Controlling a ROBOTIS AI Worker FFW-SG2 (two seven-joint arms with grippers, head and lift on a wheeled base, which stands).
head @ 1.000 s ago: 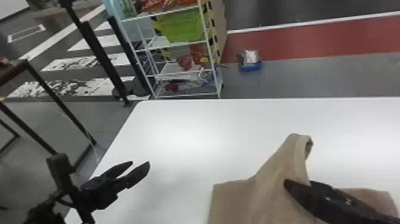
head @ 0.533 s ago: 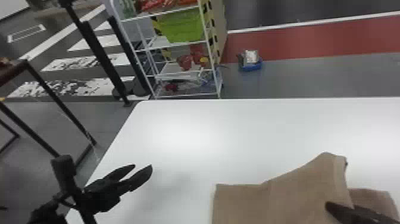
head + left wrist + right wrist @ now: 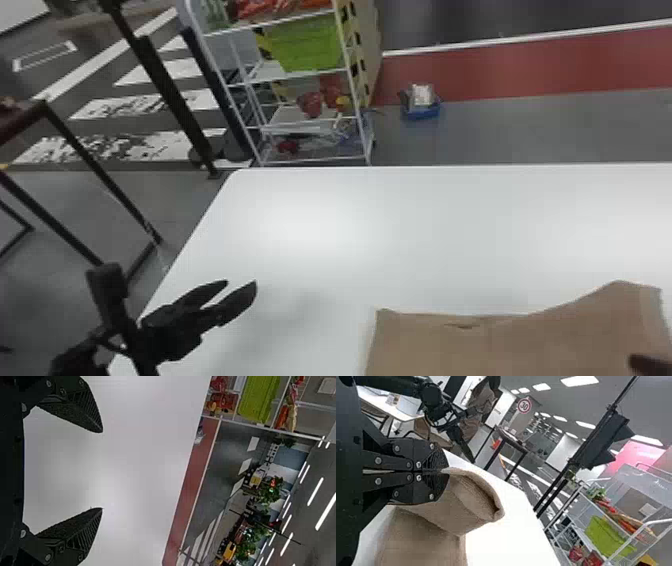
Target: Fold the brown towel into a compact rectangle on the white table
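White table [image 3: 350, 240] | brown towel [image 3: 500, 345] on its near right, part lifted | right gripper [image 3: 446, 471] pinching it tight! | left gripper [image 3: 241, 283] wide, empty, over table's left | fold looks under way; laying flat, compacting remain

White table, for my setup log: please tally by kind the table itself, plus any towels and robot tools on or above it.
White table: 1
Brown towel: 1
Tools: 2 (left tool, right tool)
Total: 4
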